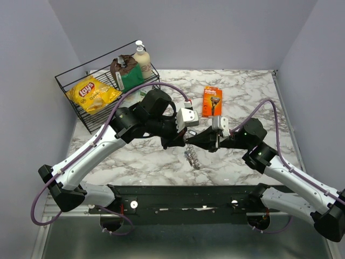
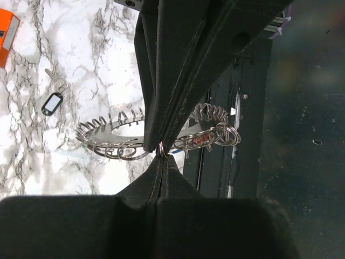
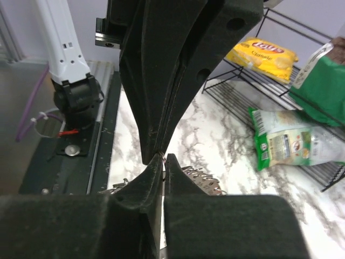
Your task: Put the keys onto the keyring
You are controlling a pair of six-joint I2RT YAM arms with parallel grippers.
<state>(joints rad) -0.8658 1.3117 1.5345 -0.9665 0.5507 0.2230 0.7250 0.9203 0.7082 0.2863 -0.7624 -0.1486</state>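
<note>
The keyring [image 2: 113, 141] [image 1: 192, 157], a thin silver ring bristling with small split rings, hangs edge-on under both grippers. My left gripper [image 2: 161, 155] is shut, with a thin wire loop of the keyring pinched at its tips. My right gripper [image 3: 164, 157] meets it tip to tip and is shut on the same loop. In the top view the left gripper [image 1: 185, 141] and the right gripper [image 1: 193, 141] touch above the marble table [image 1: 161, 164]. One small silver key with a black-rimmed tag [image 2: 53, 102] lies on the table. A bit of red [image 2: 202, 139] shows among the rings.
A black wire basket [image 1: 70, 81] at the back left holds a yellow chips bag [image 1: 92, 93], a brown and green bag [image 1: 126, 73] and a soap bottle [image 1: 142, 60]. An orange razor pack [image 1: 212, 101] lies behind the grippers. The black base rail [image 1: 183, 197] runs along the near edge.
</note>
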